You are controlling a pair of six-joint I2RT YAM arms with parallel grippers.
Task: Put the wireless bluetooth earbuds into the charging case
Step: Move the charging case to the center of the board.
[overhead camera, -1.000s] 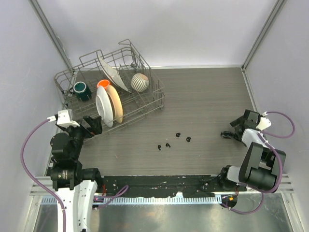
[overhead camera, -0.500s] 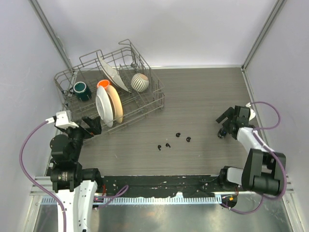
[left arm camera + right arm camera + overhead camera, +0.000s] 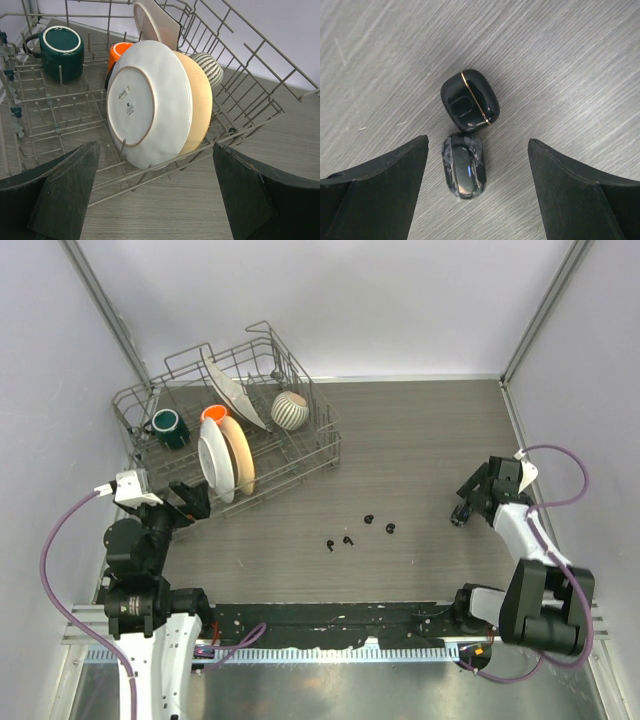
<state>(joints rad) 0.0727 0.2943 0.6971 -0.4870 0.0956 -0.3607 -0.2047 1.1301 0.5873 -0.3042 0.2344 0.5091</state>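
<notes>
Several tiny black earbuds lie loose mid-table: two close together (image 3: 330, 544) (image 3: 347, 540) and two further right (image 3: 369, 518) (image 3: 390, 529). The charging cases lie on the table at the right. In the right wrist view they are two separate glossy black cases side by side, one closed with a gold line (image 3: 470, 100). My right gripper (image 3: 477, 195) is open just above them, with a finger on either side and not touching. My left gripper (image 3: 155, 200) is open and empty, facing the dish rack (image 3: 250, 127).
The wire dish rack (image 3: 320, 455) stands at the back left. It holds a white plate (image 3: 213, 462), an orange plate (image 3: 240, 452), a green mug (image 3: 168, 426), an orange cup (image 3: 213, 413) and a striped bowl (image 3: 290, 410). Walls close in the left, back and right.
My right wrist swung left and back over the cases, then eased slightly right. The left arm has barely moved. The earbuds have not moved.
</notes>
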